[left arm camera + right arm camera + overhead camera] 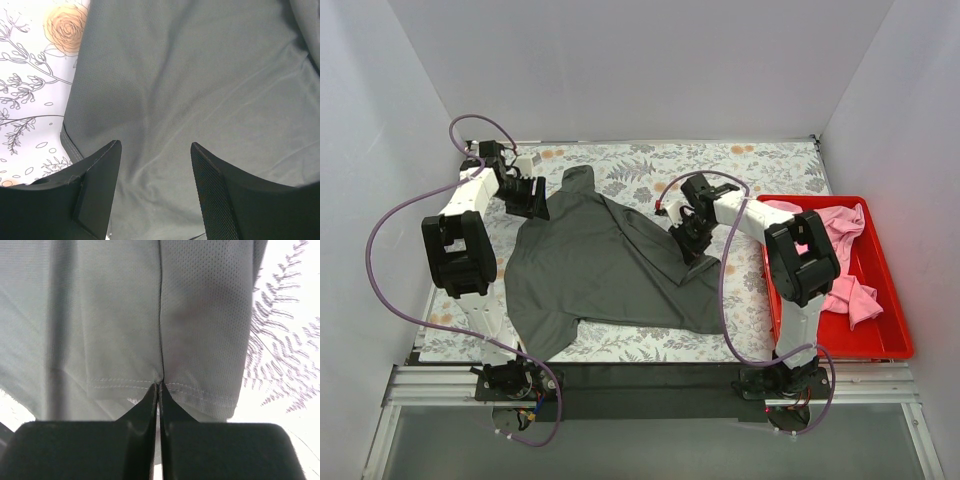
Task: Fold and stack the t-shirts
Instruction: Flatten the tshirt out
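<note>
Grey shirt (600,270) is lying spread mid-table on the table cloth (650,160). Left gripper (527,195) is hovering at the shirt's 10 o'clock edge. The top view isn't resolving its fingers, but the wrist cam is showing them apart over grey fabric, gripping nothing. Right gripper (692,245) is sitting at the shirt's 3 o'clock side. Only its wrist cam is showing the fingers pinched together on the stitched hem, a crease running off the tips. Pink shirts (840,260) are lying bunched in the tray (890,345) at table 3 o'clock, top view only.
</note>
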Motion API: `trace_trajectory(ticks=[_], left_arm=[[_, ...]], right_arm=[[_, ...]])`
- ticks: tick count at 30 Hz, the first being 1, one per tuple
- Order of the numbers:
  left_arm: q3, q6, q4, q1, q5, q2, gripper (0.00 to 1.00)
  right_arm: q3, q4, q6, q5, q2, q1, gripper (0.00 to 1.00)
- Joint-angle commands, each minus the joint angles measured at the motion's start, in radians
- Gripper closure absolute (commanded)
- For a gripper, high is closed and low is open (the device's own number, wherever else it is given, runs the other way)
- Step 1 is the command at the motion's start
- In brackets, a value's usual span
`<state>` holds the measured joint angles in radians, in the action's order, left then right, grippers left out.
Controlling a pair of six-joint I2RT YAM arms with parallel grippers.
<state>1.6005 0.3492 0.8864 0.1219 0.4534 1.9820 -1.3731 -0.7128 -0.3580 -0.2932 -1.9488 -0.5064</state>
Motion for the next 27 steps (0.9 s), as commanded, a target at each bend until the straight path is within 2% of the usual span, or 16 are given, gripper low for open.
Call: trace_trajectory(ticks=[1, 5, 12, 15, 18, 21, 22, 25, 27], left_arm=[[0.065, 0.017, -0.021, 0.008, 0.013, -0.048, 0.43], [0.218, 0.071, -0.046, 0.010, 0.045, 0.000, 0.43], [0.461, 0.175, -0.081, 0.010, 0.083, 0.216, 0.45], [0.490, 0.180, -0.070, 0.002, 0.073, 0.279, 0.46], [0.423, 0.163, -0.084, -0.008, 0.019, 0.276, 0.45], [0.303, 0.114, -0.098, -0.013, -0.019, 0.235, 0.44], [0.220, 0.103, -0.122, -0.016, -0.030, 0.218, 0.44], [0.057, 0.077, -0.205, -0.022, -0.030, 0.097, 0.44], [0.010, 0.074, -0.239, -0.028, -0.042, 0.057, 0.44]], right_arm=[[-0.064, -0.037, -0.036, 0.003, 0.102, -0.004, 0.99], [-0.101, -0.050, -0.064, 0.077, 0.131, -0.001, 0.99], [-0.167, -0.056, -0.102, 0.184, 0.096, 0.014, 0.99], [-0.208, -0.054, -0.117, 0.227, 0.073, 0.032, 0.99], [-0.245, -0.054, -0.142, 0.279, 0.047, 0.060, 0.99], [-0.250, -0.056, -0.156, 0.286, 0.037, 0.092, 0.99], [-0.233, -0.056, -0.159, 0.285, 0.039, 0.094, 0.99], [-0.207, -0.056, -0.162, 0.264, 0.045, 0.094, 0.99], [-0.190, -0.057, -0.156, 0.253, 0.044, 0.094, 0.99]])
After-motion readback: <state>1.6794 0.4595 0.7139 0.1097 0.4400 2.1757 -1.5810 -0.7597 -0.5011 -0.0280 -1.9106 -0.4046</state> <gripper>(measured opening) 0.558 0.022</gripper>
